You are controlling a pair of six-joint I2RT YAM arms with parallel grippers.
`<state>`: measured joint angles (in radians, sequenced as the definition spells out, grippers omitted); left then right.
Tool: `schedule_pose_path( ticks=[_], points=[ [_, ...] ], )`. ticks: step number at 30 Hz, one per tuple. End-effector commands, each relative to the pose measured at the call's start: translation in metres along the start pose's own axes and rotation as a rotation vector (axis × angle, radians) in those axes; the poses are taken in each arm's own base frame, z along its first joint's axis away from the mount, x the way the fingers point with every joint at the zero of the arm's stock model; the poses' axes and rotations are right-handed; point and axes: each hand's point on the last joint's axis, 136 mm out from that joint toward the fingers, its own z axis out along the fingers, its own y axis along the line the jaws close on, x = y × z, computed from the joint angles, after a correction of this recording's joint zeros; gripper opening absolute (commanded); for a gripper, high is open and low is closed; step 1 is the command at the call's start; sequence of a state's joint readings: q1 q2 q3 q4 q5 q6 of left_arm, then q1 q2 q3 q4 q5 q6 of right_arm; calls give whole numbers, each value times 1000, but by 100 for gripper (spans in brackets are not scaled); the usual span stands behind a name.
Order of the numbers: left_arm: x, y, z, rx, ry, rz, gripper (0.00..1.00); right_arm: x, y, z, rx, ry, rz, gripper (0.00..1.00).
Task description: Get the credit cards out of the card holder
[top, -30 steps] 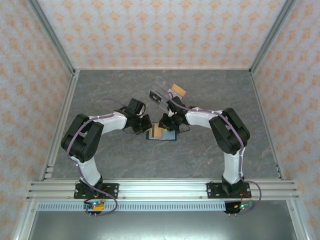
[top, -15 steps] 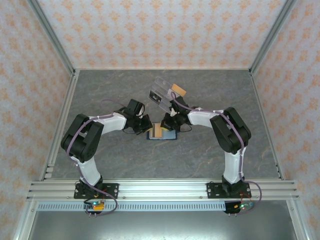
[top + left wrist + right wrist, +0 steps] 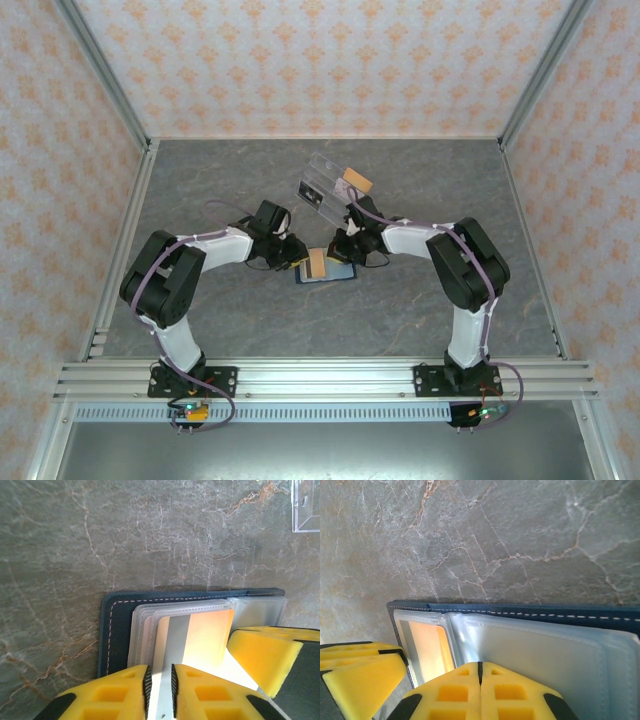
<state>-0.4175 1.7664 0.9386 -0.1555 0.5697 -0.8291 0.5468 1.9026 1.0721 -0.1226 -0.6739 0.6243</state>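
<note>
The navy card holder (image 3: 340, 272) lies open on the table between both arms. An orange-tan credit card (image 3: 316, 264) with a grey stripe shows at its left half. In the left wrist view this card (image 3: 205, 635) sits among clear pockets over the navy cover (image 3: 112, 630). My left gripper (image 3: 159, 680) hovers over the stripe, jaws a narrow gap apart, clamping nothing. My right gripper (image 3: 480, 667) is shut, its tips resting on the clear right-hand pockets (image 3: 545, 650), beside the orange card (image 3: 427, 645). Other cards are hidden.
A clear acrylic box (image 3: 322, 185) lies tilted behind the holder, a tan card (image 3: 355, 181) at its right end. Its corner shows in the left wrist view (image 3: 306, 505). Grey marbled table (image 3: 250, 180) surrounds the holder, with patterned walls on three sides.
My right gripper's jaws have closed and it shifted slightly right on the holder. My left gripper's jaws, shut before, have parted a little. The holder has turned slightly and shifted a little to the right.
</note>
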Motion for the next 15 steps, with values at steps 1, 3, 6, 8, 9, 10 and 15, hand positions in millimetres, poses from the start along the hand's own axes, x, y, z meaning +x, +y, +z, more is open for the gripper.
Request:
schedule_pose_path(
  ticks=[1, 3, 6, 8, 9, 10, 15],
  points=[
    [10, 11, -1, -44, 37, -4, 19, -1, 5, -7, -28, -12, -26, 9],
    [9, 9, -3, -40, 33, 2, 19, 1, 12, -9, -59, 1, -38, 14],
    [9, 8, -2, -35, 36, 6, 18, 4, 19, -13, -87, 12, -59, 21],
    [10, 7, 1, -26, 47, 8, 17, 6, 22, -13, -96, 27, -64, 23],
    [10, 6, 2, -19, 54, 8, 16, 7, 22, -12, -95, 36, -63, 24],
    [11, 5, 3, -17, 58, 10, 16, 7, 21, -12, -91, 40, -60, 24],
    [11, 6, 6, -21, 70, 10, 12, 9, 10, -2, -52, 70, -37, 23]
  ],
)
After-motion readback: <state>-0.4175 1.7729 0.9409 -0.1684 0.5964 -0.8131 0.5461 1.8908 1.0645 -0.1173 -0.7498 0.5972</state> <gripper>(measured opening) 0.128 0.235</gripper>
